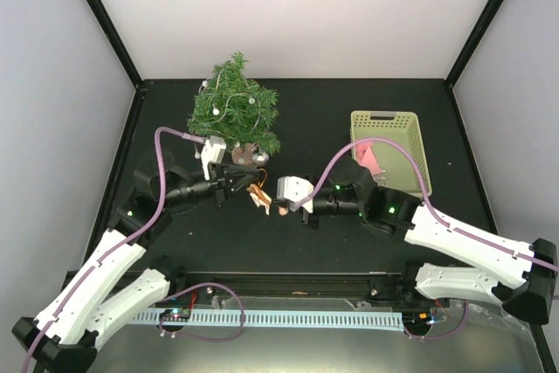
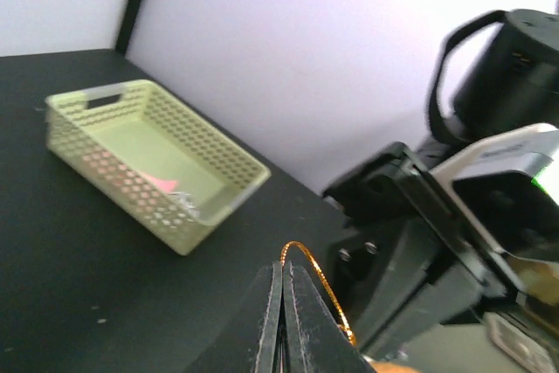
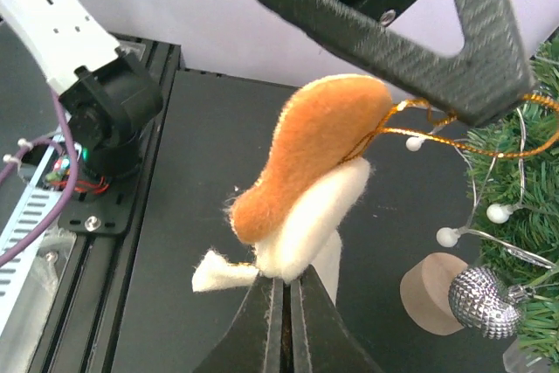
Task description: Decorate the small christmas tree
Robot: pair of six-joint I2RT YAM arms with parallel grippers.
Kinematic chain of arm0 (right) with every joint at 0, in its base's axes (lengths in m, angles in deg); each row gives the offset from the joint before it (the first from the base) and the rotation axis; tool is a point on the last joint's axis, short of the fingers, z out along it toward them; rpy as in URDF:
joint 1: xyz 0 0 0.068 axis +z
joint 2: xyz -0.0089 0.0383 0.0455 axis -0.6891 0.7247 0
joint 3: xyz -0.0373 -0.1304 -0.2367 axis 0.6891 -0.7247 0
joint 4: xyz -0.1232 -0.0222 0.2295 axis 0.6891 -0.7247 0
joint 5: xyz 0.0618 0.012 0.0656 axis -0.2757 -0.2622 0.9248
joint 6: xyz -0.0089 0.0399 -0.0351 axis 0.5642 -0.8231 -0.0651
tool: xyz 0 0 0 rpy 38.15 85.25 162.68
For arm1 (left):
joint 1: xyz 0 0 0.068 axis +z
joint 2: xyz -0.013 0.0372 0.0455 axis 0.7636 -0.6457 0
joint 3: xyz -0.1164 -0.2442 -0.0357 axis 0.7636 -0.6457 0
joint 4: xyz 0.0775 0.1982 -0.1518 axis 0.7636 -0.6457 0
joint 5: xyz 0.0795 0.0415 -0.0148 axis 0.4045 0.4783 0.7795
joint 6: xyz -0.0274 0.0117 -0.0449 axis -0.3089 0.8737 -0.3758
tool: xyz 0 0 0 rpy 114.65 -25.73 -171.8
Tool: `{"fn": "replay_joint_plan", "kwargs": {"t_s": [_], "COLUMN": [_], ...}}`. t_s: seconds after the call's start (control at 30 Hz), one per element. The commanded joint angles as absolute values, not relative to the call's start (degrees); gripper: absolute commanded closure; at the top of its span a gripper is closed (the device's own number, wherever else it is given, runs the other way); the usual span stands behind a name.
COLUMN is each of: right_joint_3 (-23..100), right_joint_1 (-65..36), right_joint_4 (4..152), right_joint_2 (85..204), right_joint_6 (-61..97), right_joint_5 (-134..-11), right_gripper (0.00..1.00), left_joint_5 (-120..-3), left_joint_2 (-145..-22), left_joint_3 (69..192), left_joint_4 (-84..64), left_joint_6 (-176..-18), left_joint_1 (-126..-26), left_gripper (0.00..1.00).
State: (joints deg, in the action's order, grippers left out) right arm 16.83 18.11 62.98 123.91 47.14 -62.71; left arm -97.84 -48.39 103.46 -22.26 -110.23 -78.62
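— Where does the small christmas tree (image 1: 234, 111) stand?

— Upright on the tabletop (image 1: 349, 233), toward the far left corner. It carries a string of white beads, and a silver ball (image 3: 480, 299) hangs low, near its wood disc base (image 3: 428, 290).

— And the two arms?

— They meet in front of the tree, near the middle of the tabletop. The right end effector (image 3: 284, 286) has its jaws pressed together on the white lower part of an orange and white felt ornament (image 3: 319, 155).

— And the left end effector (image 2: 281, 277)?

— Its jaws are together too, clamped on the gold cord loop (image 2: 298, 245) of this ornament, so the ornament hangs between both, above the tabletop.

— Anything else?

— A pale green lattice basket (image 1: 384, 116) lies toward the far right edge, well apart from the tree, with something pink inside.
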Motion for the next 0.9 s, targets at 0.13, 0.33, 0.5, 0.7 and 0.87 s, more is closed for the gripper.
{"fn": "replay_joint_plan", "kwargs": {"t_s": [0.13,0.33,0.5,0.7,0.87], "right_joint_3": [19.37,20.48,22.94,28.9,32.87], "right_joint_1": [11.55,8.13,5.83,4.58,4.12], "right_joint_4": [68.99,72.11,75.51,75.68,74.03], "right_joint_2": [130.02,133.49,137.13,143.32,146.95], "right_joint_6": [39.5,38.21,36.95,37.22,37.92], "right_joint_5": [-52.91,-51.58,-48.38,-45.91,-46.08], "right_gripper": [0.99,0.99,0.99,0.99,0.99], "left_joint_5": [-80.64,-72.48,-72.97,-73.96,-74.36], "left_joint_2": [-51.45,-50.92,-52.6,-55.5,-58.1], "left_joint_3": [107.57,108.68,109.55,111.0,113.19], "left_joint_4": [-24.08,-25.43,-25.32,-23.48,-22.5], "left_joint_6": [-108.0,-107.09,-106.52,-106.47,-106.07], "left_joint_1": [-77.8,-75.87,-73.07,-69.95,-67.67], "left_gripper": [0.98,0.99,0.98,0.98,0.98]}}
